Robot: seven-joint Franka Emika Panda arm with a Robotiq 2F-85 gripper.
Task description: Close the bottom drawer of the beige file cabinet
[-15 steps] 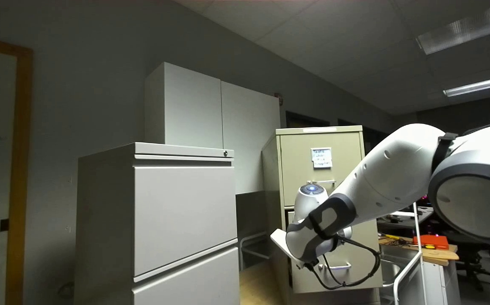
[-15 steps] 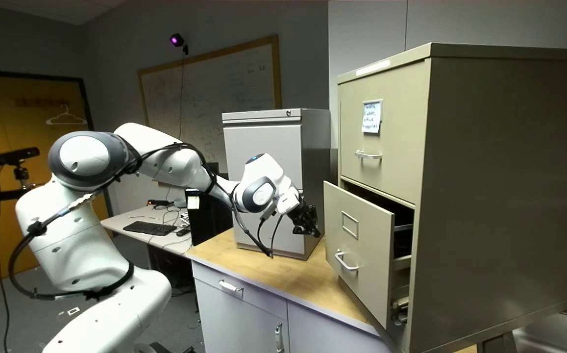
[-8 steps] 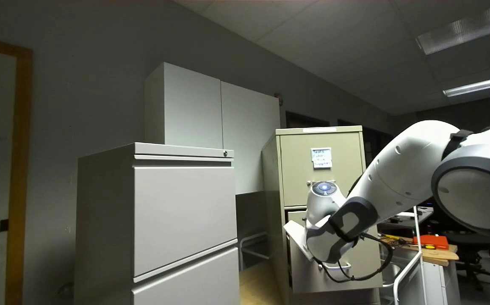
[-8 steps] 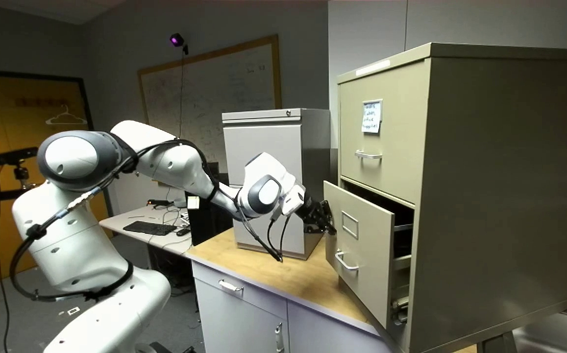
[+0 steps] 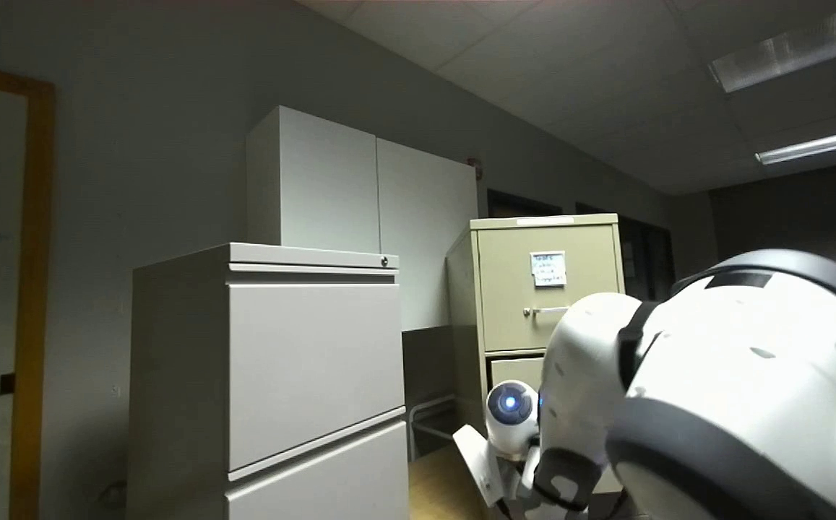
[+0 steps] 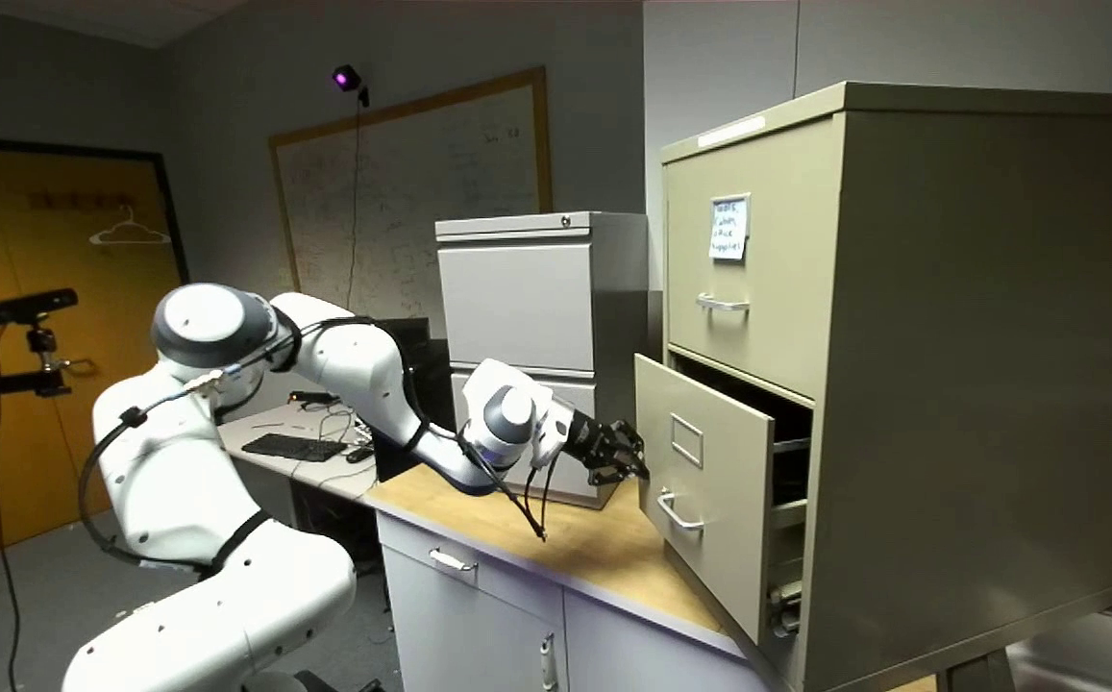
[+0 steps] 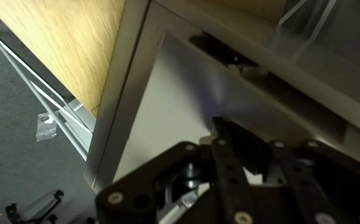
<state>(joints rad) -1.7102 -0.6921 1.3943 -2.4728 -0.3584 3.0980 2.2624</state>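
Observation:
The beige file cabinet [image 6: 978, 384] stands at the right in an exterior view; its labelled upper drawer [image 6: 757, 269] is shut. The bottom drawer [image 6: 728, 567] is pulled out, with a dark gap behind its flat front, a bar handle [image 6: 679, 514] and an empty label frame. In an exterior view the arm hides most of its front [image 5: 517, 370]. My gripper [image 6: 642, 469] is at the drawer front's far edge. In the wrist view the gripper [image 7: 225, 121] looks shut and empty, its tips against or just off the drawer front [image 7: 161, 102]; I cannot tell if they touch.
A grey-white cabinet [image 6: 517, 308] stands behind the gripper on the wooden counter [image 6: 556, 538]; it shows large in an exterior view [image 5: 316, 361]. A white cupboard [image 5: 331, 188] is behind. A desk with a keyboard [image 6: 294, 446] is at the back.
My gripper has moved toward the drawer front, then sunk slightly and backed off a little. The arm's elbow and wrist have dropped. The drawer has not visibly moved.

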